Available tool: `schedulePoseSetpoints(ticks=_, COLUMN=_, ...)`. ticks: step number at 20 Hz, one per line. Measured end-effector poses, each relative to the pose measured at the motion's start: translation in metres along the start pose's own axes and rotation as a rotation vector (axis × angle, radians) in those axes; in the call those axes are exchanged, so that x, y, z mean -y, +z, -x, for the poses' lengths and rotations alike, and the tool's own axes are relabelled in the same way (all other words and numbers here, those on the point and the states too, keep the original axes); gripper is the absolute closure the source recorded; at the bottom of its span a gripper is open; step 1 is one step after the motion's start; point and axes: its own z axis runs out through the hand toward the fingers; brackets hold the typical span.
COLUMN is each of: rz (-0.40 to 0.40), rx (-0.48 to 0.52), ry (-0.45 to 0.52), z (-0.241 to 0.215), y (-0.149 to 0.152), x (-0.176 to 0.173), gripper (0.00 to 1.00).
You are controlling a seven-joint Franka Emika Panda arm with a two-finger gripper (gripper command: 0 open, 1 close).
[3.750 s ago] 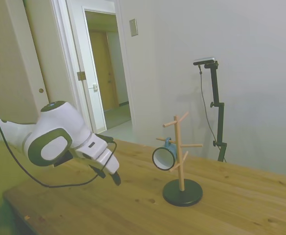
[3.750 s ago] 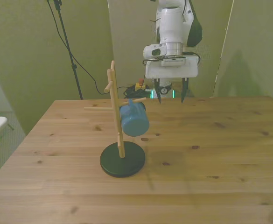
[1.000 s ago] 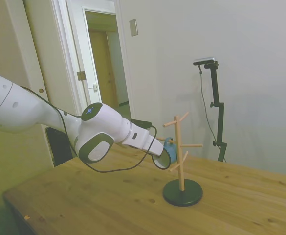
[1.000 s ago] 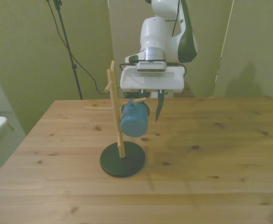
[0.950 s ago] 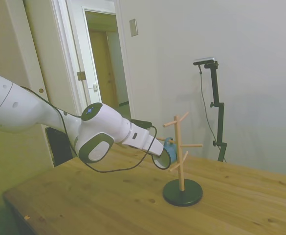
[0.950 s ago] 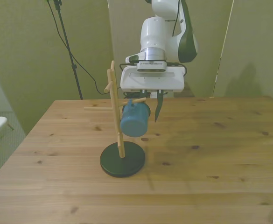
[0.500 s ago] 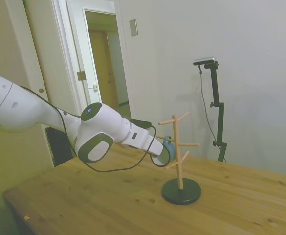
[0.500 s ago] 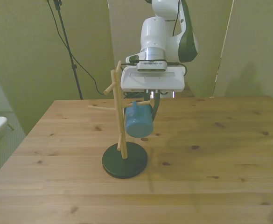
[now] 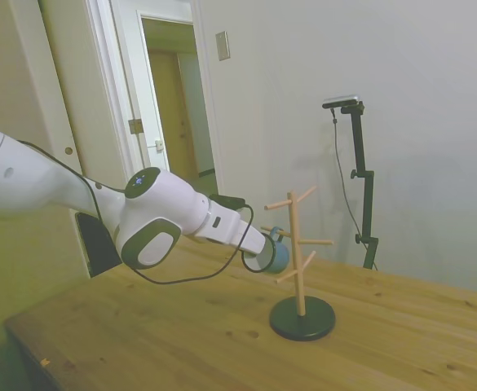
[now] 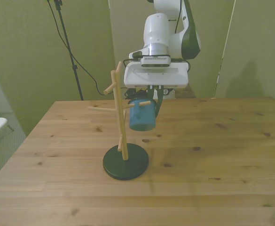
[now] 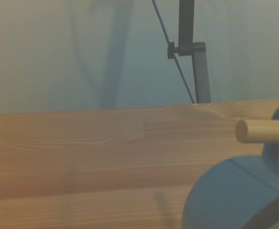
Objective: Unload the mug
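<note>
Mug on the peg tree, gripper at its rim.

Pale wooden plank table [image 10: 212, 155] carries the scene; the white Franka arm [image 9: 75, 212] reaches across it toward a light wooden peg tree on a round black base [image 10: 125, 161]. That tree stands upright, its pegs angled up and out. At about three o'clock from its trunk in the front view hangs the small light blue-teal enamel mug [image 10: 142, 114], mouth turned toward the arm, its loop handle [image 11: 277, 148] hooked around a peg [image 11: 263, 130]. What the mug holds cannot be told. The two-finger gripper [image 10: 157, 101] sits right against the mug; its jaws are clamped on the rim.
</note>
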Motion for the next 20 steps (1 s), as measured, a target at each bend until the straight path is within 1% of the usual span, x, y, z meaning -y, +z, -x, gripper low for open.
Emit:
schedulePoseSetpoints(ticks=8, rz=-0.033, rx=-0.025, ry=-0.045, z=0.006, y=-0.022, x=0.013, gripper=1.0)
schedulePoseSetpoints(ticks=15, rz=-0.051, rx=-0.021, ry=-0.102, z=0.029, y=-0.03, x=0.042, gripper=1.0)
schedulePoseSetpoints(ticks=17, rz=-0.047, rx=0.007, ry=-0.122, z=0.046, y=-0.032, x=0.051, gripper=1.0)
schedulePoseSetpoints(ticks=20, rz=-0.011, rx=0.104, ry=-0.162, z=0.079, y=-0.039, x=0.062, gripper=1.0)
